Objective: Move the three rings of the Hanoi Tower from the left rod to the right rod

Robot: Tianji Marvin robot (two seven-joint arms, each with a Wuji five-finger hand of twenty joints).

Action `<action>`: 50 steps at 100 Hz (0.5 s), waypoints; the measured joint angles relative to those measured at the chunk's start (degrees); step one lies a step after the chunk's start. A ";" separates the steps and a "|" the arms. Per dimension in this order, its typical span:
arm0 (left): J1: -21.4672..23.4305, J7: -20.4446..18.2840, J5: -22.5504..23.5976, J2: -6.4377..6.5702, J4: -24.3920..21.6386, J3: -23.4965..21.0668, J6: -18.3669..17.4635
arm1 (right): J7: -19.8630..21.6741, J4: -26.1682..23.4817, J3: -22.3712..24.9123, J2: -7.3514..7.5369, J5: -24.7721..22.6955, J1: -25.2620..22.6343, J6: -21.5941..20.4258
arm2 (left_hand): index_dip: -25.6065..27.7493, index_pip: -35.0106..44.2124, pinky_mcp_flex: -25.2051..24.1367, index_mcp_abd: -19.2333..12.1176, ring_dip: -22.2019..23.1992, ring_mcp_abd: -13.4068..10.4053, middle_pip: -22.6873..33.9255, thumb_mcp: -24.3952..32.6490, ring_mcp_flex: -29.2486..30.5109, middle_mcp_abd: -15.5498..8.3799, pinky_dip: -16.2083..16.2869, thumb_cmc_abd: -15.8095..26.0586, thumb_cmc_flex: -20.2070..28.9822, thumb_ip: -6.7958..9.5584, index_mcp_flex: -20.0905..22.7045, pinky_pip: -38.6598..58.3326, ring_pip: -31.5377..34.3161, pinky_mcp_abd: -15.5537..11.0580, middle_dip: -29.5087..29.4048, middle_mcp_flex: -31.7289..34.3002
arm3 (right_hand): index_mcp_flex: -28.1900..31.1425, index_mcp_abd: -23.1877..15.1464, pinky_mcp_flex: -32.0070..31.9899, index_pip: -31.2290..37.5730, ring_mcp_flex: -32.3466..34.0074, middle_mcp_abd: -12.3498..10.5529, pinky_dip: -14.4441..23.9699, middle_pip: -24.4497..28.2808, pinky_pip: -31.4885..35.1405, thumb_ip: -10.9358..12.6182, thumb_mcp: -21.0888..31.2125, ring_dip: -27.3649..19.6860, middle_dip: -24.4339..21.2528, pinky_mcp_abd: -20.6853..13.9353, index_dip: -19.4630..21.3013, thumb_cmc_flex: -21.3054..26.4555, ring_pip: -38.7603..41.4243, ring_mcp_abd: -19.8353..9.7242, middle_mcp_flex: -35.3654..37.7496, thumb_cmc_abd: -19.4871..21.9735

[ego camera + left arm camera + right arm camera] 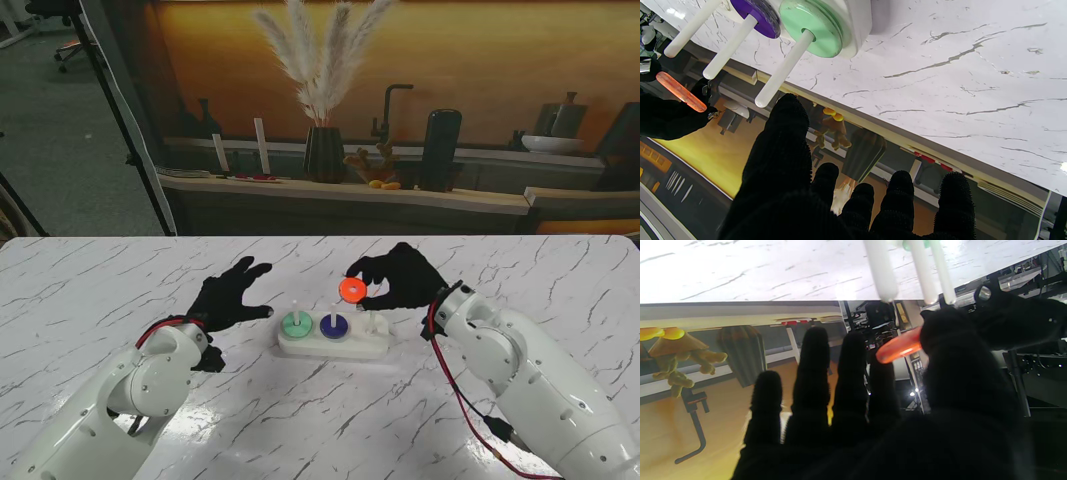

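- Orange ring (351,290): pinched between thumb and a finger of the right robot hand (402,278), held in the air above the white base (335,340), over the gap between the middle and right rods; it touches no rod.
- Purple ring (334,325): seated at the foot of the middle rod (335,309).
- Green ring (294,324): seated at the foot of the left rod (295,309).
- Right rod (373,318): appears bare, though the right robot hand partly hides it in the stand view.
- Left robot hand (231,294): fingers spread, holding nothing, hovering just beside the left end of the base.
- Tabletop (120,290): white marble pattern; the base stands near its middle, between the two arms.
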 measured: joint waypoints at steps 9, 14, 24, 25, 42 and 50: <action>0.32 0.07 0.21 -0.01 -0.27 -0.58 0.04 | -0.32 1.44 -1.49 -0.23 0.34 1.41 -0.24 | 0.00 0.00 0.00 0.00 0.00 0.00 0.00 0.00 0.00 0.00 0.00 0.00 0.00 0.00 0.04 -0.06 0.00 -0.01 0.00 0.01 | 0.00 0.00 0.01 0.00 0.00 -0.01 0.00 0.00 0.00 0.00 0.06 0.01 0.01 0.00 0.00 0.00 0.00 0.00 0.00 0.00; 0.48 0.10 0.37 -0.01 -0.41 -0.86 0.06 | -0.38 2.20 -2.30 -0.36 0.78 2.12 -0.27 | 0.00 0.00 0.00 0.00 0.00 0.00 0.00 0.00 0.00 0.00 0.00 0.00 0.00 0.00 0.04 -0.07 0.00 -0.01 0.00 0.01 | 0.00 0.00 0.01 0.00 0.00 -0.02 0.00 0.00 0.00 0.00 0.07 0.01 0.03 0.00 0.00 0.00 0.00 0.00 0.00 0.00; 0.73 0.19 0.51 -0.01 -0.63 -1.39 0.06 | -0.81 3.52 -3.95 -0.59 1.47 3.36 -0.27 | 0.03 0.16 0.00 0.00 0.00 0.00 0.00 0.00 0.01 0.02 0.00 0.00 0.00 0.00 0.63 -0.07 0.00 -0.01 0.00 0.84 | 0.00 0.00 0.02 0.00 0.01 -0.02 0.00 0.00 0.00 0.00 0.08 0.02 0.50 0.00 -0.01 0.00 0.00 -0.01 0.00 0.00; 0.75 0.20 0.52 -0.01 -0.66 -1.44 0.06 | -0.85 3.65 -4.12 -0.61 1.51 3.48 -0.27 | 0.03 0.16 0.00 0.00 0.00 0.00 0.00 0.00 0.01 0.02 0.00 0.00 0.00 0.00 0.63 -0.07 0.00 -0.01 0.00 0.86 | 0.00 0.00 0.03 0.00 0.01 -0.02 0.00 0.00 0.00 0.00 0.08 0.02 0.52 0.00 -0.01 0.00 0.00 -0.01 0.00 0.00; 1.05 0.20 1.16 -0.01 -0.99 -2.30 0.10 | -1.27 5.21 -6.23 -0.96 1.63 5.06 -0.18 | 0.03 0.17 0.00 0.00 0.00 0.00 0.00 0.00 0.01 0.02 0.00 0.00 0.04 0.00 0.63 -0.07 0.00 -0.01 0.00 0.89 | 0.00 0.00 0.04 0.00 0.01 -0.03 0.00 0.00 0.00 0.00 0.15 0.03 0.55 0.00 -0.01 0.00 0.00 -0.01 0.00 0.00; 1.12 0.29 1.20 0.00 -1.01 -2.46 0.17 | -1.39 5.68 -6.88 -1.15 2.00 5.53 -0.10 | 0.03 0.18 0.00 0.00 0.00 0.00 0.00 0.00 0.01 0.02 0.00 0.00 0.09 0.00 0.64 -0.07 0.00 -0.01 0.00 0.95 | 0.00 0.00 0.04 0.00 0.01 -0.03 0.00 0.00 0.00 0.00 0.15 0.03 0.55 0.00 -0.01 0.00 0.00 -0.01 0.00 0.00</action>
